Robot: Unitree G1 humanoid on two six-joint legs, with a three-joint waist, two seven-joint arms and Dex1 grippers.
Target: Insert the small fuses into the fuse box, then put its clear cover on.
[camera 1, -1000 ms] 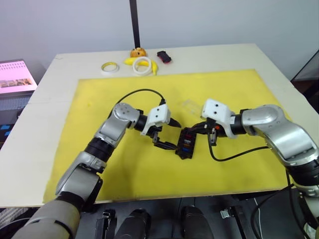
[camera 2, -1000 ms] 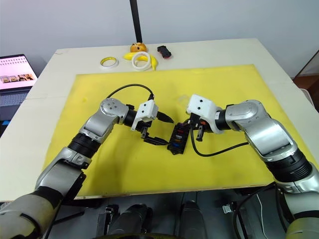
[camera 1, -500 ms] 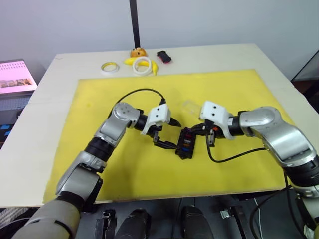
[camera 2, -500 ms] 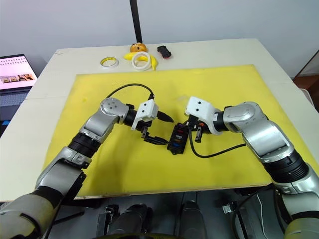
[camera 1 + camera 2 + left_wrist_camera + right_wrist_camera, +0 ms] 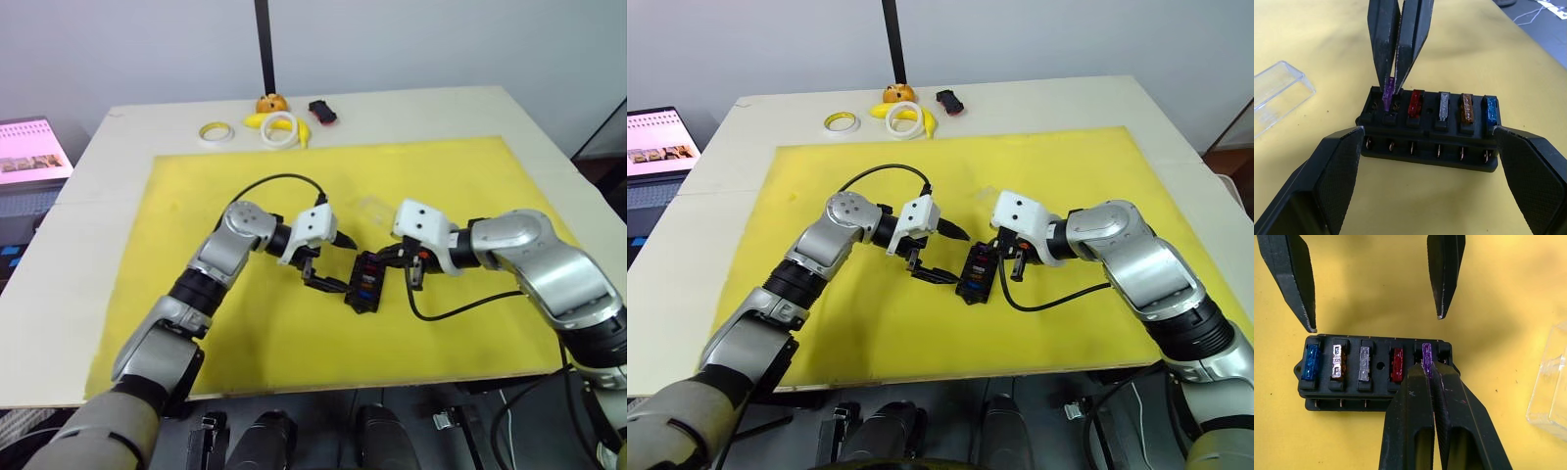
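- A pale counter [image 5: 1176, 108] carries a yellow mat [image 5: 1068, 176]; behind it stand a plain wall and a dark pole [image 5: 892, 44], and an open laptop [image 5: 656, 142] sits off the counter's left edge.
- At the far edge lie 2 tape rings [image 5: 906, 119], a banana [image 5: 884, 113], an orange object [image 5: 898, 94] and a small black-and-red object [image 5: 949, 101].
- The fuse box [image 5: 976, 274] lies on the mat near the middle, between the 2 hands; its long axis runs slantwise from far-right to near-left, slots facing up.
- 4 seated fuses show in one row: blue [image 5: 1312, 362], orange [image 5: 1339, 362], grey [image 5: 1365, 364], red [image 5: 1397, 364].
- The right hand [image 5: 1426, 369] is pressed together, pinching the purple fuse [image 5: 1426, 356], which stands upright at the next slot toward the box's end.
- The left hand [image 5: 942, 257] is spread wide, 1 finger [image 5: 1332, 171] off each end of the box, not touching it.
- The clear cover [image 5: 1276, 95] lies flat on the mat just beyond the box.
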